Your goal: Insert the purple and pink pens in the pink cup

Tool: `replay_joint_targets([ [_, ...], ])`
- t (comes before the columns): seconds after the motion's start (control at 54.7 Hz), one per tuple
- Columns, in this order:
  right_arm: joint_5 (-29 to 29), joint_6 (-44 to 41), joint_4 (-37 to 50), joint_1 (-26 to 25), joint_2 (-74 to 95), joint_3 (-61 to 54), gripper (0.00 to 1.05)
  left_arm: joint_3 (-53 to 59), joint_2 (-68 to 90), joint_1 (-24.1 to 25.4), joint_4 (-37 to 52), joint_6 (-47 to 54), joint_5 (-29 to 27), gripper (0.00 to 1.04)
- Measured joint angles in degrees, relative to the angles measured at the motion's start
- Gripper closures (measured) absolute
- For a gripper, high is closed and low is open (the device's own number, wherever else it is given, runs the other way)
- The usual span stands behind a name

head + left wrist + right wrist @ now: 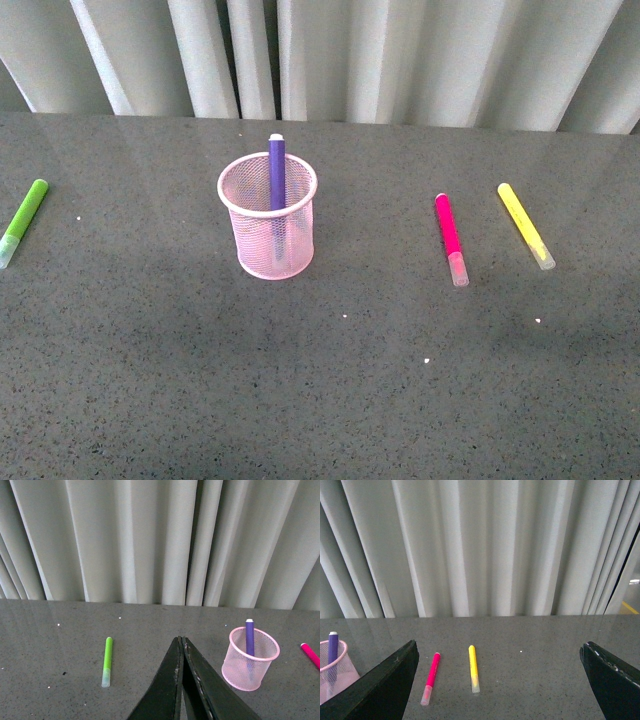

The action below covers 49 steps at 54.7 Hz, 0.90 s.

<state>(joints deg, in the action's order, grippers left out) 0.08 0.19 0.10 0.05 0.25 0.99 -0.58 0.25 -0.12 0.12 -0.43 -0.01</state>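
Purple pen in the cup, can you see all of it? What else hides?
Front view: the purple pen has its lower half blurred behind the pink cup mesh.
Left wrist view: the pink pen is cut off by the edge.
Right wrist view: the right tool hides part of the pink cup.

The left gripper (181, 641) is shown as two flat, matte black fingers (162, 692), each tapered from a broad base to a narrow tip. Pale, speckled scuffing is seen along the inner edge of the finger nearer the pink cup (239, 672). The right gripper (500, 644) is formed of two black, wedge-shaped fingers (385, 682) in the same matte finish. On the finger farther from the pink cup, a thin grey worn line with whitish flecks is traced along the edge.
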Motion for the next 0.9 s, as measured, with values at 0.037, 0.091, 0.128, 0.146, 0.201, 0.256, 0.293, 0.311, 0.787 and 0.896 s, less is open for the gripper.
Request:
replay_joint_targets([
  [0.037, 0.02, 0.00, 0.00, 0.00, 0.00, 0.00, 0.07, 0.00, -0.02, 0.00, 0.00, 0.00, 0.00, 0.93],
  [0.091, 0.02, 0.00, 0.00, -0.02, 0.00, 0.02, 0.07, 0.00, -0.02, 0.00, 0.00, 0.00, 0.00, 0.84],
  [0.128, 0.02, 0.00, 0.00, -0.02, 0.00, 0.00, 0.07, 0.00, -0.02, 0.00, -0.02, 0.00, 0.00, 0.76],
  [0.146, 0.02, 0.00, 0.00, 0.00, 0.00, 0.00, 0.07, 0.00, -0.02, 0.00, -0.04, 0.00, 0.00, 0.75],
  [0.201, 0.02, 0.00, 0.00, 0.00, 0.00, 0.00, 0.07, 0.00, -0.02, 0.00, -0.04, 0.00, 0.00, 0.66],
  [0.256, 0.02, 0.00, 0.00, -0.02, 0.00, 0.00, 0.07, 0.00, -0.02, 0.00, -0.04, 0.00, 0.00, 0.57],
  [0.293, 0.50, 0.24, -0.48, 0.07, 0.35, 0.17, 0.07, 0.00, -0.02, 0.00, -0.04, 0.00, 0.00, 0.50],
  [0.311, 1.07, 1.22, -1.68, 0.24, 0.96, 0.52, 0.07, 0.00, -0.02, 0.00, -0.04, 0.00, 0.00, 0.48],
  [0.787, 1.46, 11.85, 5.38, 0.09, 71.47, 28.28, 0.07, 0.00, -0.07, 0.00, -0.09, 0.02, -0.04, 0.07],
  [0.896, 0.07, 9.99, 4.48, 2.47, 84.39, 35.39, 0.07, 0.00, -0.07, 0.00, -0.09, 0.04, -0.02, 0.07],
])
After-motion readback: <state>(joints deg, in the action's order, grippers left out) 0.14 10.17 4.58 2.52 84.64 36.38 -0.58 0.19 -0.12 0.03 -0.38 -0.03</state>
